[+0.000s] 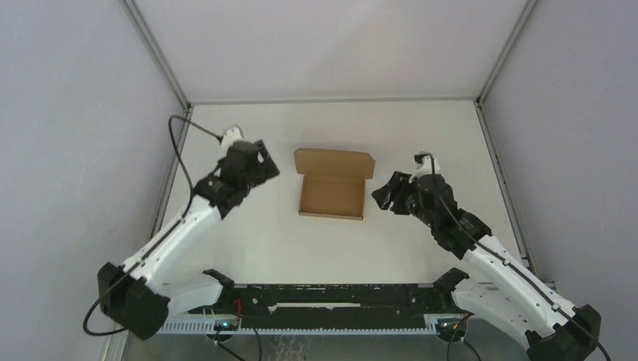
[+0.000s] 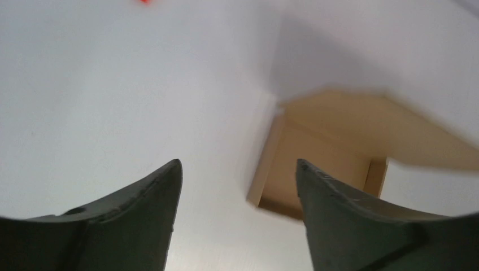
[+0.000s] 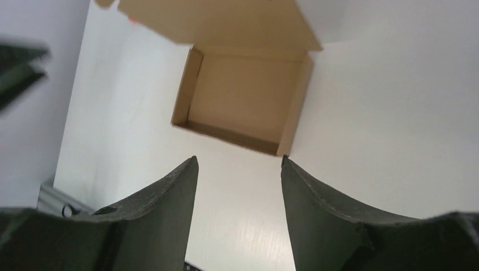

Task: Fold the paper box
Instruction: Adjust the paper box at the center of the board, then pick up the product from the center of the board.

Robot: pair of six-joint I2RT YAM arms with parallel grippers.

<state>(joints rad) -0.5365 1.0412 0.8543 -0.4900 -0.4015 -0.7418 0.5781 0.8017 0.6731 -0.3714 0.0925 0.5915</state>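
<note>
On the left side of the white table point(image 1: 248, 241), I see my left arm stretched out from its base toward the middle; the left gripper point(image 1: 268, 164) hangs near the box's left edge but apart from it; through its wrist camera the two dark fingers point(image 2: 149, 209) stand spread with tabletop and a corner of the box in the gap, so I read it as released and holding nothing; a small red speck point(image 2: 146, 1) shows at the top edge of that view, too blurred for me to say more.

In the middle of the table sits the paper box point(image 1: 332, 197); it is plain brown cardboard, already formed into a shallow tray with its side walls up; the lid flap point(image 1: 335, 162) rises open from the far edge, with a small tab at each end; the tray looks empty from both wrist cameras.

To the right, the right gripper point(image 1: 382, 197) points at the box's right wall, just beside it; I cannot tell from above whether it touches; its wrist camera shows both fingers point(image 3: 333, 214) parted, table between them and the box point(image 3: 248, 96) lying beyond the tips, so this one is released too, with nothing in its grasp.
</note>
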